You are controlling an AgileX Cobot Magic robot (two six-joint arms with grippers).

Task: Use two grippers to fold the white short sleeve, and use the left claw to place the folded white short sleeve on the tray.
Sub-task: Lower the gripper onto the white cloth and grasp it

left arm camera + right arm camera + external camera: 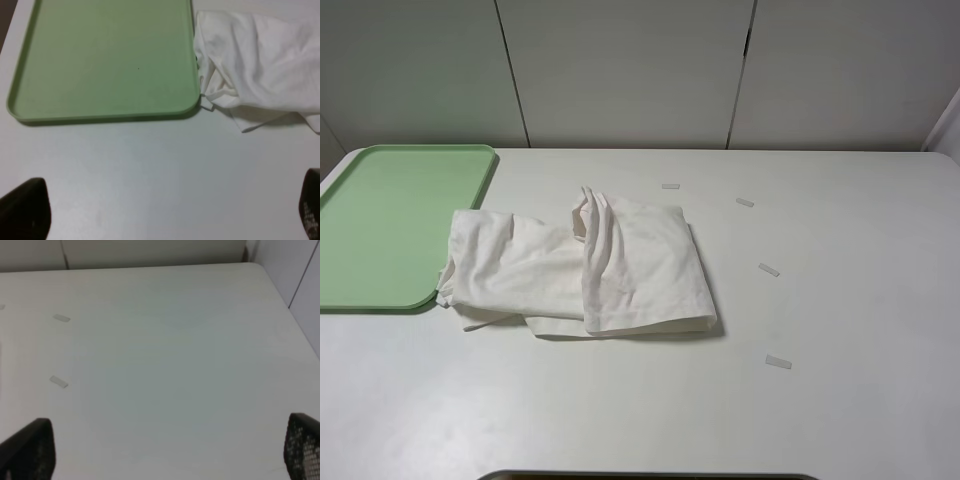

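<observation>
The white short sleeve (585, 265) lies crumpled and partly folded on the white table, its left edge touching the pale green tray (390, 225). In the left wrist view the tray (105, 60) fills the far side, and the white short sleeve (260, 65) bunches beside its corner. The left claw (167, 210) is open, its two black fingertips spread wide over bare table, short of both. Well away from the cloth, my right gripper (165, 450) is open over bare table. Neither arm shows in the exterior high view.
Several small pale tape strips (768, 270) lie on the table right of the shirt; three tape strips (59, 381) show in the right wrist view. Grey wall panels stand behind the table. The table's far right corner (255, 265) is in view.
</observation>
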